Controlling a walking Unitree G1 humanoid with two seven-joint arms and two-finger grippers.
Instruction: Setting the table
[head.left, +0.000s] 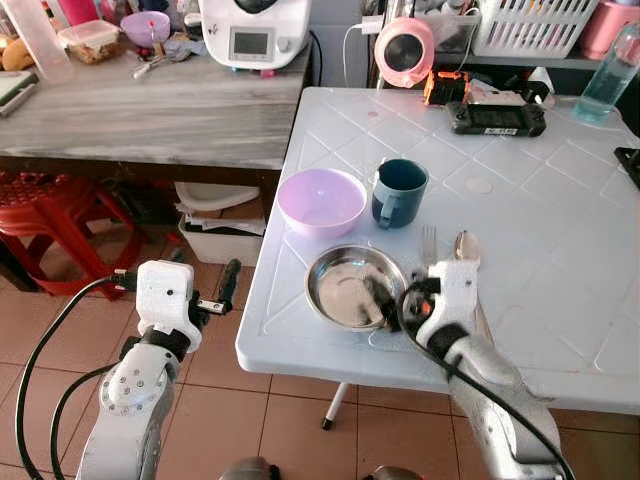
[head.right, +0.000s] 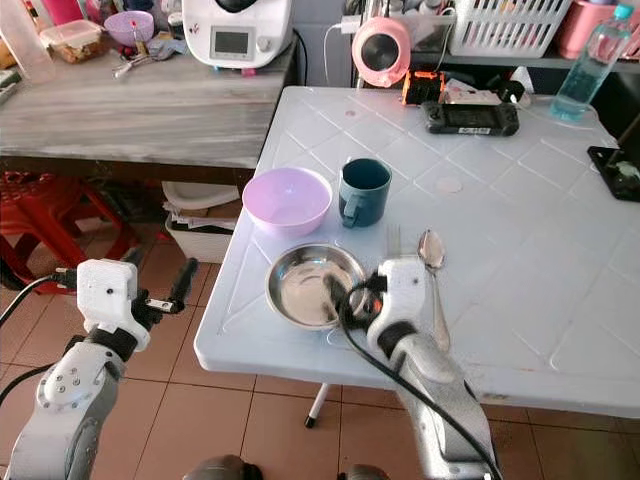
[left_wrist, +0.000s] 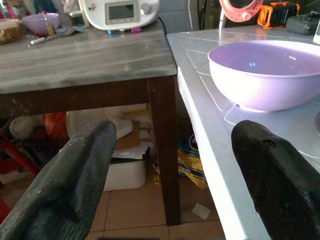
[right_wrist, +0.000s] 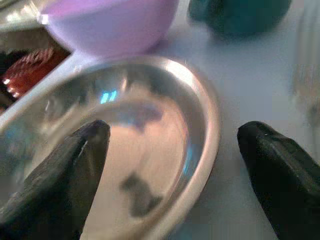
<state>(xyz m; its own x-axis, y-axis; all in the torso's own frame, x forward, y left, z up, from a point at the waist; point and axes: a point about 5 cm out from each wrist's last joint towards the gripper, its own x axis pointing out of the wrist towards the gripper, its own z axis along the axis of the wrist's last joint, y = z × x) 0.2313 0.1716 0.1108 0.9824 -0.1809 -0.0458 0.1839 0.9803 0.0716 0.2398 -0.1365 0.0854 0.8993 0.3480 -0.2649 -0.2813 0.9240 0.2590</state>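
The right end effector (right_wrist: 170, 165) hangs spread wide astride the steel bowl's (head.left: 352, 287) near-right rim, gripping nothing. Beside it on the white worktop (head.left: 560, 250), fork (head.left: 429, 243) and spoon (head.left: 466, 245) lie parallel, heads pointing away. The left end effector (left_wrist: 175, 175) gapes empty off the edge.

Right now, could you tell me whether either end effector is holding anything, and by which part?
Nothing is held. The right end effector is open, its fingers straddling the near rim of the steel bowl. The left end effector is open beside the table.
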